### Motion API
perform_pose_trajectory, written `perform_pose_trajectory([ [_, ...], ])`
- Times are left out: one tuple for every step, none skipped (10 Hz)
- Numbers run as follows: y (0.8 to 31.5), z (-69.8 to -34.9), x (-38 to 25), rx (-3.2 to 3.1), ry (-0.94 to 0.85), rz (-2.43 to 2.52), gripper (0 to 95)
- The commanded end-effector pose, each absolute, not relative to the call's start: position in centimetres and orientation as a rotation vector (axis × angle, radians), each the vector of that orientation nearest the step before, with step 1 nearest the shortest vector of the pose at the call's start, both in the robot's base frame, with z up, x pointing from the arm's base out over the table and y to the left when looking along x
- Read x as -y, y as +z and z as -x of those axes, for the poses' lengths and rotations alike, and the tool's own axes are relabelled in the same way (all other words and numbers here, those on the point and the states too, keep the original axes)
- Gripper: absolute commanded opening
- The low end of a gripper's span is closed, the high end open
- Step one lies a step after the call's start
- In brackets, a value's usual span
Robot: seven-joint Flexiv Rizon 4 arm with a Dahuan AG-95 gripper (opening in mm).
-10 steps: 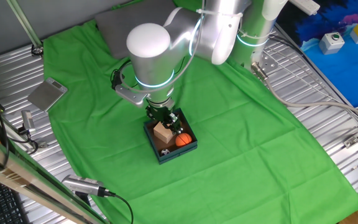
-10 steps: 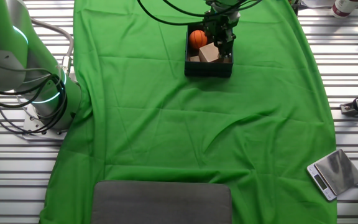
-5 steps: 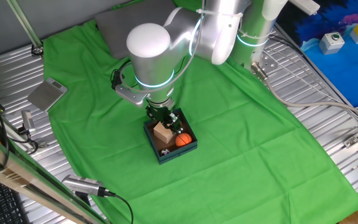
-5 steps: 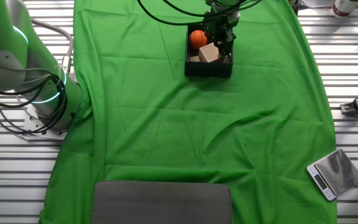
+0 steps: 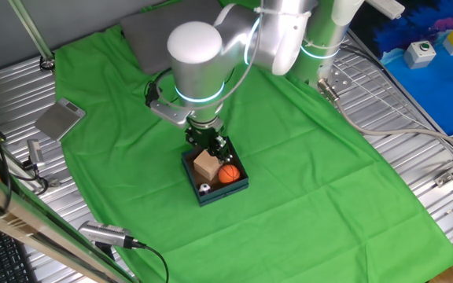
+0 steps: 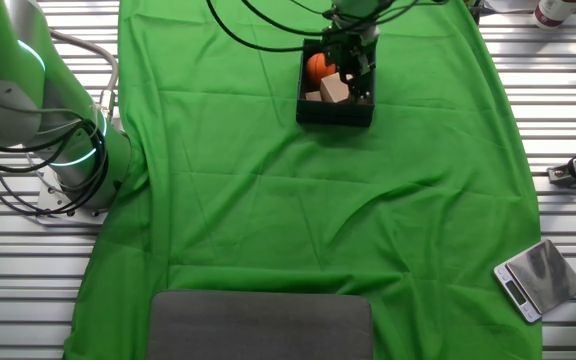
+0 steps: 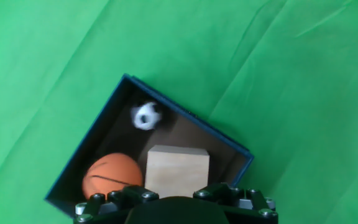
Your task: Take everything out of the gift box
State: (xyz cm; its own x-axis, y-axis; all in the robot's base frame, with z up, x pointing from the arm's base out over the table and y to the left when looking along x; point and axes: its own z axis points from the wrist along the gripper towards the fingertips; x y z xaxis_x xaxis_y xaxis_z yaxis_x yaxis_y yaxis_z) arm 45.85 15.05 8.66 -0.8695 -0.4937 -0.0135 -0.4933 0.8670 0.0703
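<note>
1. Gripper had moved a little sideways since half a second before, with a cube loose in the box beside its fingers; the arm's big white joint had shifted slightly toward the far side of the table.
2. Cube still sat low in the box. From the hand camera it lay just ahead of the gripper body, over the brown floor of the box.
3. Soccer ball, hard to make out earlier, showed plainly in the near corner of the box. In the hand view it was blurred, lying by the far wall.
4. Orange ball stayed inside, just beside the cube; the hand camera showed it left of the cube, near the wall.
5. From the other side the gripper stood over the box, the cube loose beside its fingers and the ball partly hidden behind the fingers. I could see a second wooden block beside the cube.
6. Box rested on a wrinkled green cloth spread over a slatted metal table.
7. Grey pad lay at one end of the cloth, and a small scale sat off the cloth on the slats.
8. Blue sheet with small items covered a corner beyond the table.
</note>
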Motion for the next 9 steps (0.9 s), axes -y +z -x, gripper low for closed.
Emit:
perform_pose_trajectory([
  [8.29,-46.04,-15.19,3.035,-0.108,-0.804,76.0],
  [8.3,-46.04,-15.2,3.035,-0.108,-0.805,76.0],
  [8.31,-46.04,-15.2,3.035,-0.108,-0.806,76.0],
  [8.31,-46.04,-15.21,3.035,-0.108,-0.806,76.0],
  [8.28,-46.06,-15.25,3.035,-0.107,-0.806,76.0],
  [8.23,-46.1,-15.34,3.034,-0.107,-0.804,76.0],
  [8.14,-46.17,-15.47,3.034,-0.105,-0.8,76.0],
  [8.01,-46.28,-15.68,3.036,-0.103,-0.795,76.0],
  [7.91,-46.37,-15.84,3.038,-0.104,-0.792,76.0],
])
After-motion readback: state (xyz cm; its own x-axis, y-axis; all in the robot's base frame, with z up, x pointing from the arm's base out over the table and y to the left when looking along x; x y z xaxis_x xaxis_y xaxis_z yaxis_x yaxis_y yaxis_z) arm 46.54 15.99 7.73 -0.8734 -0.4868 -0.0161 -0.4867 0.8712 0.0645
